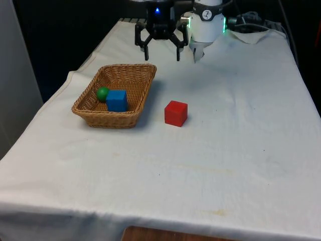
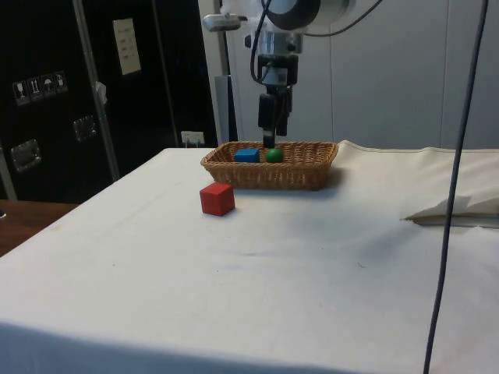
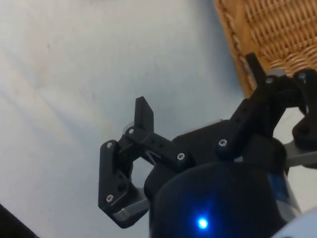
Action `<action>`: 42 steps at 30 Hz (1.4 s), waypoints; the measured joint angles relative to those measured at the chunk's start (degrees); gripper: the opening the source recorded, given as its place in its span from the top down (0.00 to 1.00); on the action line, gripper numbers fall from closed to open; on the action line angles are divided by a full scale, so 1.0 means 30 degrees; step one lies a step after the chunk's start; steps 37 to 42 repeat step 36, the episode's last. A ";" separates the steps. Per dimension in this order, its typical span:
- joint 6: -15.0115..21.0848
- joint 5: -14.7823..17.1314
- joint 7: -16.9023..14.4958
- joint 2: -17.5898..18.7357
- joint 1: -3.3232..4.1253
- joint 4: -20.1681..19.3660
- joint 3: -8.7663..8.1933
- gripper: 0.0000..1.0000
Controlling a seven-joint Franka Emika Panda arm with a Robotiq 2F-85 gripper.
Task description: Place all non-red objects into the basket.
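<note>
Black two-finger pincer [image 1: 161, 53] hangs in the air w/ fingers spread wide apart, nothing between them. In the front view it sits above the far end of the table, beside the right side of the woven wicker basket [image 1: 131, 70], clear of the rim and not touching anything. In the side view the pincer [image 2: 270, 117] points straight down, tips lined up w/ the basket [image 2: 312, 175]; depth can't be read from that angle. Wrist view: the spread fingers [image 3: 144, 115] hover over bare white cloth [image 3: 74, 74], w/ a corner of the basket [image 3: 277, 29] just beside one fingertip.

Basket is rectangular, light brown, stands on the table [image 1: 241, 150] towards the front view's left. Inside it: a small green ball [image 1: 103, 93] and a blue cube [image 1: 117, 101], right next to each other, ball on the front view's left of the cube; contact hard to judge. Both rest on the basket floor at the near end. In the side view the blue cube [image 2: 246, 156] and green ball [image 2: 274, 155] just peek over the rim.

Red cube [image 1: 176, 113] stands on the cloth outside the basket, near its front-view right side, a gap between them, not touching. Side view: red cube [image 2: 217, 199] sits in front of the basket, apart from it, flat on one face.

Cloth is rumpled into a fold near the robot end [image 2: 452, 210].
</note>
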 measured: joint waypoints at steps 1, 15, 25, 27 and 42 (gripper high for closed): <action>0.0000 -0.0095 0.0115 -0.0095 0.0000 -0.0057 0.0095 0.00; 0.0057 -0.0745 0.1356 -0.1108 0.0038 -0.0649 0.1662 0.00; 0.0095 -0.1528 0.2445 -0.1681 0.0038 -0.0898 0.2597 0.00; 0.0095 -0.1604 0.2559 -0.1738 0.0038 -0.0917 0.2674 0.00; 0.0095 -0.1891 0.2922 -0.2082 0.0038 -0.1012 0.3018 0.00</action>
